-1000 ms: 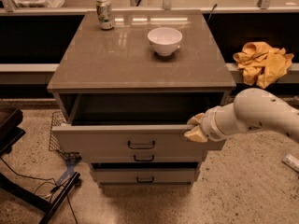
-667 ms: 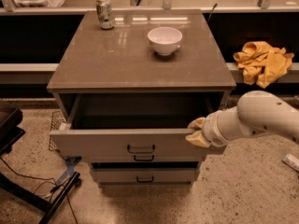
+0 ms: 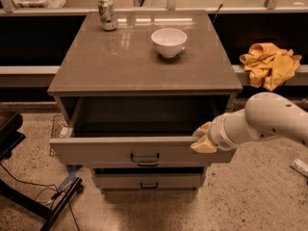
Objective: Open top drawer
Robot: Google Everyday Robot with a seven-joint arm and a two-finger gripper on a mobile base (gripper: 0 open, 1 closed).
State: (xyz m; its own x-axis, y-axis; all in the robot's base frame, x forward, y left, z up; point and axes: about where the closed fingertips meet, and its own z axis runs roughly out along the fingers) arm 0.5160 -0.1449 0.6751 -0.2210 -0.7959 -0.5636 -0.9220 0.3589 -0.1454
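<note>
The top drawer (image 3: 96, 152) was grey, its handle (image 3: 144, 158) black. The cream gripper (image 3: 202, 141) sat at its right front edge.

Can (image 3: 107, 13) & white bowl (image 3: 169, 41) on cabinet top (image 3: 120, 66), yellow cloth (image 3: 269, 64) on ledge (image 3: 303, 70) at R, cables (image 3: 29, 186) on floor (image 3: 260, 196) at L

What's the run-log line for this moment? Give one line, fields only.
top drawer: pulled well out | gripper: at its front edge, right end | cabinet top: bowl, can

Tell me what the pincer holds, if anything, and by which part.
The pincer sits on the top drawer, at the right end of its front's upper edge, not its handle; a firm clamp cannot be told.
</note>
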